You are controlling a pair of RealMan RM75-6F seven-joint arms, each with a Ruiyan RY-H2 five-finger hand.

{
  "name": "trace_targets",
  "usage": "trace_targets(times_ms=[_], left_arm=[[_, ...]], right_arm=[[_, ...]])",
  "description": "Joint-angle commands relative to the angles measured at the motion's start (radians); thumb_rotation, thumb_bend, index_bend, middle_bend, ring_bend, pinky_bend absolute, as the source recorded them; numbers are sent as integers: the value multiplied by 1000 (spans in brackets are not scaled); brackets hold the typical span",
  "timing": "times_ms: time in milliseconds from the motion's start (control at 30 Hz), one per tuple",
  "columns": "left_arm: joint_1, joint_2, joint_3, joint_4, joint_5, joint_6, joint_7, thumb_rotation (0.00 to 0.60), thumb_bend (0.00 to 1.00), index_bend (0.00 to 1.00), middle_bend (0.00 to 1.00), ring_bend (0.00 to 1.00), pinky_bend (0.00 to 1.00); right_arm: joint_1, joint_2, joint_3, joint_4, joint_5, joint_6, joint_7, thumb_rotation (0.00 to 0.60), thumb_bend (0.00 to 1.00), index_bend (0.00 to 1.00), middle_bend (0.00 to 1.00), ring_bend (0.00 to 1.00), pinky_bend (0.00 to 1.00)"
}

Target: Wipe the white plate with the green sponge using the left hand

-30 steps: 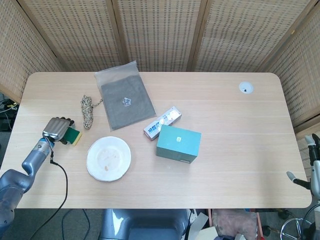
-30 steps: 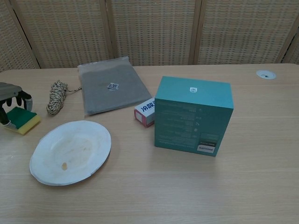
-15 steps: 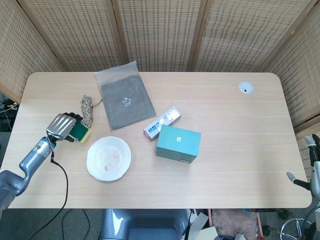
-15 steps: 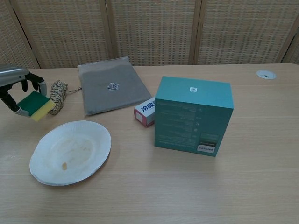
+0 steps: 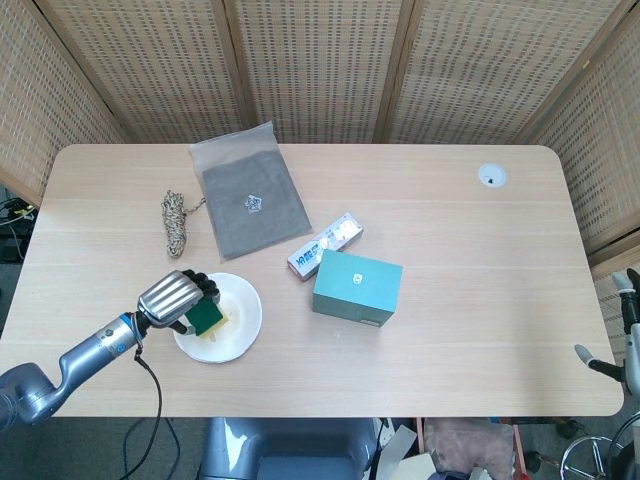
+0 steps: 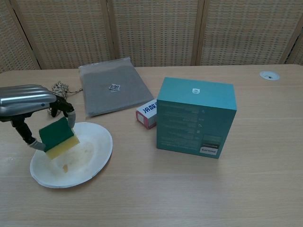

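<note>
The left hand [image 5: 176, 299] has a ribbed, silvery metal back and dark fingers [image 6: 64, 108] (light grey at the tips). Its forearm is a smooth blue-grey tube with a thin black cable trailing beneath.

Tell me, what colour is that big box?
Teal box, seen best in the chest view.

1. It looks like a staged test room – a lab or office corner more than a home.
2. Woven rattan screens [image 5: 320, 60] close it off at 12 o'clock.
3. A pale wood desk [image 5: 480, 300] has a cable grommet [image 5: 491, 176] at 2 o'clock.
4. Loose cables and stands show past the edge at 4 o'clock – lab gear, by the look.
</note>
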Motion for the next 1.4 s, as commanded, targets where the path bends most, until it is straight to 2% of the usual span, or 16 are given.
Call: trace_targets(times_ms=[33, 300, 533, 1100, 1400], left_arm=[[-17, 3, 27, -56, 36, -47, 124, 600, 134, 480, 395, 318, 400], [-22, -65, 34, -6, 49, -91, 259, 600, 139, 493, 404, 320, 402], [-20, -115, 30, 72, 52, -89, 313, 600, 138, 497, 405, 320, 402], [-4, -188, 53, 197, 44, -68, 251, 600, 140, 505, 414, 320, 402], [-1, -177, 40, 198, 44, -9, 225, 600, 142, 507, 416, 322, 404]], right_arm=[[0, 1, 0, 1, 1, -2, 2, 600, 0, 0, 0, 0, 0], [0, 3, -1, 2, 0, -4, 9, 600, 0, 0, 0, 0, 0], [2, 3, -1, 3, 1, -9, 12, 600, 0, 0, 0, 0, 0], [4, 2, -2, 3, 4, -14, 9, 600, 0, 0, 0, 0, 0], [2, 6, -3, 1, 1, -11, 16, 600, 0, 0, 0, 0, 0]])
